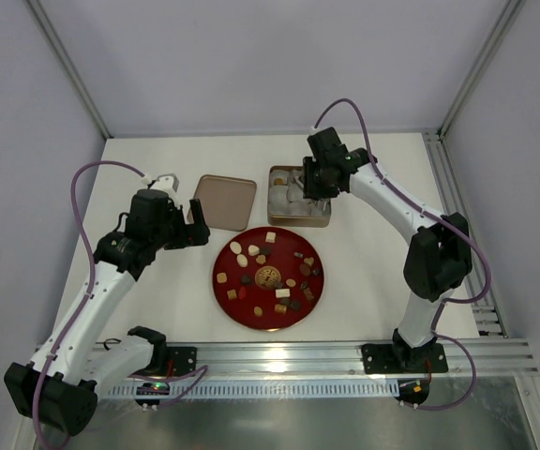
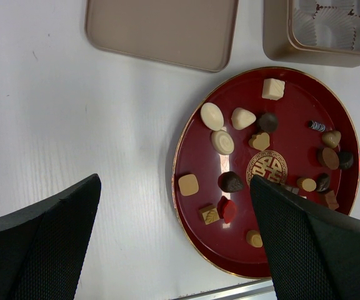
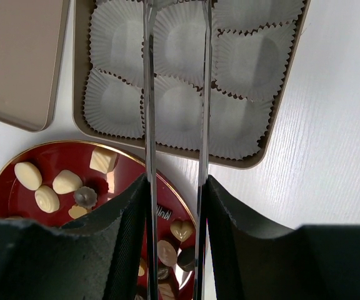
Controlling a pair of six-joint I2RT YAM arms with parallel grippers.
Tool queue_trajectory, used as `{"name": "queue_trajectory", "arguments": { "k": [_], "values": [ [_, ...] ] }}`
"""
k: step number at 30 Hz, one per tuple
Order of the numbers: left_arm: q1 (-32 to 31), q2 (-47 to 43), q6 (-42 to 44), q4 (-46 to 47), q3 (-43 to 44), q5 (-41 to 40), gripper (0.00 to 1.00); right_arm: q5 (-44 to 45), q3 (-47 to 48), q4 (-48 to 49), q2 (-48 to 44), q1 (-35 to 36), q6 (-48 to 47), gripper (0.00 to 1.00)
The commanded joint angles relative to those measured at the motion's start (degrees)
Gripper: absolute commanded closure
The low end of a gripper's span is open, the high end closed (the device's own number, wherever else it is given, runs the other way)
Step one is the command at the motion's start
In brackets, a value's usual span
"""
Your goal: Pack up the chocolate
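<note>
Rail (image 1: 345, 356) of aluminium runs along the near edge of the white counter (image 1: 157, 309) and carries the bases of both arms. Just beyond it, midway between the arms, sits a round red plate (image 1: 256, 314) with a gold emblem (image 1: 267, 276) at its centre. The chocolates (image 1: 236, 247) lie loose all over this plate: cream ovals on its far left side, with dark brown, tan and light brown pieces spread across the rest.

The left arm (image 1: 111, 272) reaches in from the near left. The left jaws stand wide open and grip nothing. They hang over bare counter left of the plate's far rim, just beside the near left corner of the lid. In the left wrist view the plate's left edge lies between the two black fingers (image 2: 49, 244).

Behind the plate, a tan metal lid (image 1: 226, 202) lies flat on the left. The square gold-brown tin (image 1: 298, 223) stands on the right, the two a little apart. White paper cups (image 3: 117, 103) fill the tin.

The right arm (image 1: 392, 202) bends in from the right. The right jaws hang over the tin, a narrow gap between the two thin fingers (image 3: 149, 94), which cross the middle cups. Nothing sits between them along the length that shows, and their tips run past the top of the right wrist view.

Pale walls (image 1: 270, 66) close the far side.
</note>
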Motion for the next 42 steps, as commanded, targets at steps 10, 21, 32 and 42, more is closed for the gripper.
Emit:
{"name": "queue_trajectory", "arguments": {
  "k": [10, 21, 32, 42],
  "values": [
    [-0.11, -0.64, 0.17, 0.59, 0.41, -0.09, 0.0, 0.78, -4.42, -0.61, -14.68, 4.67, 0.51, 0.58],
    [-0.11, -0.9, 0.0, 0.41, 0.24, 0.09, 0.0, 5.35, -19.91, -3.33, -30.26, 23.05, 10.36, 0.58],
    [-0.11, -0.64, 0.0, 0.32, 0.24, 0.09, 0.0, 4.48, -25.89, -1.05, -27.38, 26.92, 11.95, 0.57],
    [-0.11, -0.38, 0.08, 0.24, 0.41, 0.09, 0.0, 4.22, -25.98, 0.44, -25.17, 27.01, 11.68, 0.57]
  ]
}}
